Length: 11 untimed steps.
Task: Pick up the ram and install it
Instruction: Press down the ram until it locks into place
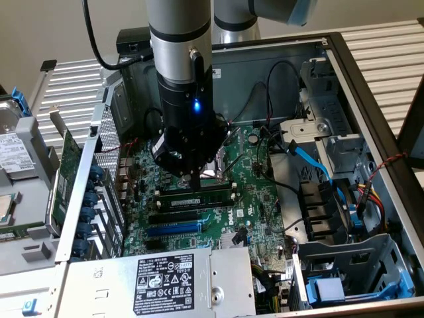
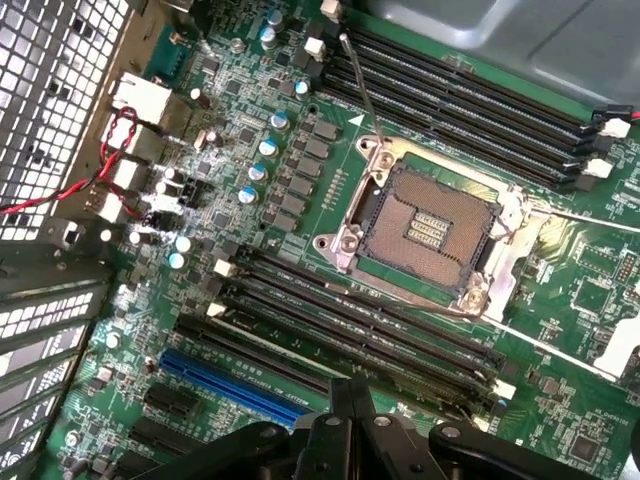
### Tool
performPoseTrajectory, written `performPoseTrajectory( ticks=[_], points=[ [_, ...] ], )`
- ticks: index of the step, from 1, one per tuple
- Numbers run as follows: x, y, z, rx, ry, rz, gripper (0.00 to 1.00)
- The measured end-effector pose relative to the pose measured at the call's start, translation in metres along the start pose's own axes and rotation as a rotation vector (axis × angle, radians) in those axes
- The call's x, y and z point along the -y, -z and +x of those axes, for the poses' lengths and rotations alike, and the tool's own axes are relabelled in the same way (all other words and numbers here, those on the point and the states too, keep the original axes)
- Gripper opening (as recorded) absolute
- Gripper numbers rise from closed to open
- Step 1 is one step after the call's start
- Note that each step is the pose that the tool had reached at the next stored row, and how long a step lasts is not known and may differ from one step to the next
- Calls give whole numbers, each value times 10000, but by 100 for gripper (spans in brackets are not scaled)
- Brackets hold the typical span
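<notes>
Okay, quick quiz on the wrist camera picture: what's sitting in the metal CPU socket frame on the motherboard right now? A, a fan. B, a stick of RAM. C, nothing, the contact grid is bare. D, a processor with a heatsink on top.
C: the CPU socket on the motherboard shows its bare contact grid inside the metal frame, with no chip, heatsink or fan over it.

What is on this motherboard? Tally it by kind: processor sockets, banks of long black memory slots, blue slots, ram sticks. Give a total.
Processor socket: 1
Banks of long black memory slots: 2, one on each side of the socket
Blue slot: 1
Ram stick: 1, in the exterior view
Total: 5
</notes>
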<state>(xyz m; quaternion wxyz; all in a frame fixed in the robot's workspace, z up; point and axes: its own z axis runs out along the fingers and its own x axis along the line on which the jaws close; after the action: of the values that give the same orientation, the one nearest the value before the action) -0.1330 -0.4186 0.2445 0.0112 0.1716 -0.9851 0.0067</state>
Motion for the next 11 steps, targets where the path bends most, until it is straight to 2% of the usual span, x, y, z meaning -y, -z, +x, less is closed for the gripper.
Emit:
performPoseTrajectory(
  ticks=[11],
  points=[
    [0, -2, 0, -15, -1494, -36, 11]
  ],
)
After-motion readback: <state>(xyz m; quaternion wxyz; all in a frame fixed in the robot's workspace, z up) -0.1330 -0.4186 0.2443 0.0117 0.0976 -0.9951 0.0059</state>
